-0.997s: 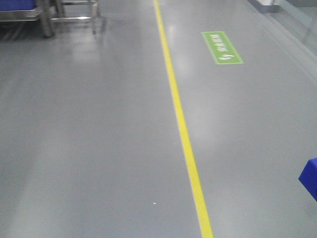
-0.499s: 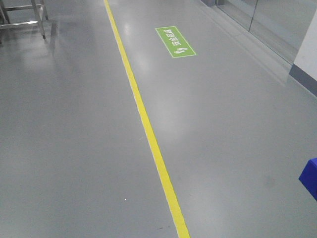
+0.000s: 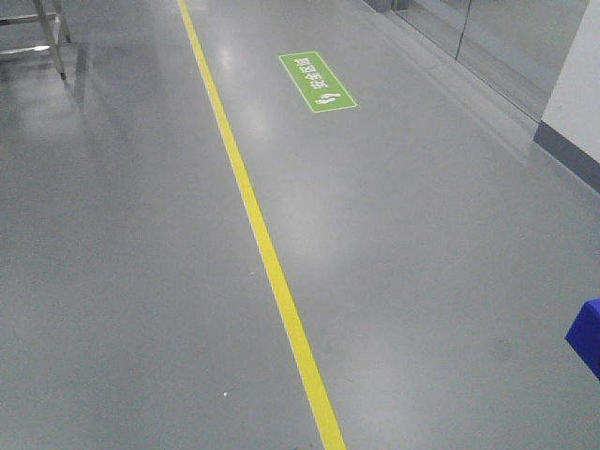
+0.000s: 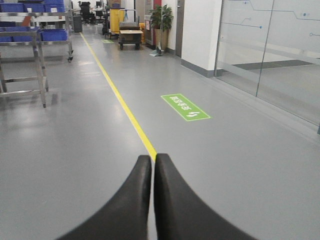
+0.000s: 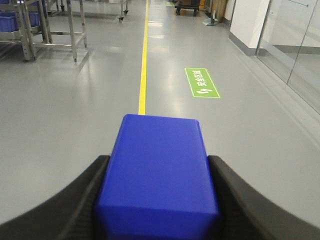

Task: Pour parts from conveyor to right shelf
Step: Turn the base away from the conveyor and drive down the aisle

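Observation:
A glossy blue block, the part (image 5: 157,170), fills the lower middle of the right wrist view. My right gripper (image 5: 159,160) is shut on it, one black finger on each side. A corner of the same part (image 3: 587,337) shows at the right edge of the front view. My left gripper (image 4: 152,159) is shut with nothing between its fingers, held above the grey floor. A stainless-steel shelf with blue bins (image 4: 52,34) stands far off at the upper left. The conveyor is out of view.
A yellow floor line (image 3: 267,253) runs away from me, with a green floor sign (image 3: 317,82) to its right. Steel rack legs (image 3: 52,37) stand at the far left. A glass wall (image 4: 272,55) and a white wall (image 3: 577,84) close the right side. A cart (image 4: 130,37) sits far down the aisle.
The front view has swung right: the yellow line, green sign and rack legs slid left, and the white wall came into view. The blue part keeps its place at the right edge.

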Available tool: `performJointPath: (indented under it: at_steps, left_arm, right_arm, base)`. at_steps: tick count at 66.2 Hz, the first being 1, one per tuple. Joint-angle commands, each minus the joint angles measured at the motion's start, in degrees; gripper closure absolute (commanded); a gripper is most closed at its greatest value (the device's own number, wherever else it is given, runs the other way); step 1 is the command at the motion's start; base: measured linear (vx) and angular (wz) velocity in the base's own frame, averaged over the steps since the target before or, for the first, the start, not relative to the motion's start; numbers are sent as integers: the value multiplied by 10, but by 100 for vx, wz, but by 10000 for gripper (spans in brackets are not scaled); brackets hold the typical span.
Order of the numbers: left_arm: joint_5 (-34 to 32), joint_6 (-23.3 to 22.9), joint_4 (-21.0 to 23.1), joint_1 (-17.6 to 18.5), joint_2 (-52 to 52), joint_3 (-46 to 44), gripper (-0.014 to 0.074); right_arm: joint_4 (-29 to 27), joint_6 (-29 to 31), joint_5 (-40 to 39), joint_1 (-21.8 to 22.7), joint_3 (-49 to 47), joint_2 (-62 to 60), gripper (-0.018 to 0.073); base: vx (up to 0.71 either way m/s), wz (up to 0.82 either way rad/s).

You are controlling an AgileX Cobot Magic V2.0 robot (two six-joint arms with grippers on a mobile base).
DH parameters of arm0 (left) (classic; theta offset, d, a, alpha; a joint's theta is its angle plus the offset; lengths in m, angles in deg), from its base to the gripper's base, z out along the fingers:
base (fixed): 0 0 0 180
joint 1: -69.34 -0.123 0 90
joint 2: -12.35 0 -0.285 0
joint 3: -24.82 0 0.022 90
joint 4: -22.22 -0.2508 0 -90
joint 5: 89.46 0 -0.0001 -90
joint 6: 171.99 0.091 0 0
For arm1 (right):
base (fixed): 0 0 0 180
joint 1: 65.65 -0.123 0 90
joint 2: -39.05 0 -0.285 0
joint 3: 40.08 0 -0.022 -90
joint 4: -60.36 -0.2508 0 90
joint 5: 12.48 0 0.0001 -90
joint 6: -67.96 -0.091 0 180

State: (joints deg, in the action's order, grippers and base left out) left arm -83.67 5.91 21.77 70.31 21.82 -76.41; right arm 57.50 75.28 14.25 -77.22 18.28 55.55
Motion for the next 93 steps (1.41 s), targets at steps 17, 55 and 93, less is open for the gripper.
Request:
performJointPath:
  at_steps: [17, 55, 93]
  left_arm:
    - [-45, -5, 5, 3, 10, -11, 602]
    - [-45, -5, 5, 3, 10, -11, 602]
    - [-45, -5, 5, 3, 10, -11, 602]
  right_arm:
    - [2, 3, -48, 3, -17, 6, 564]
    - [2, 3, -48, 3, -17, 6, 564]
    - [2, 3, -48, 3, -17, 6, 564]
  base:
    - [21, -17]
    - [45, 3]
    - [66, 32]
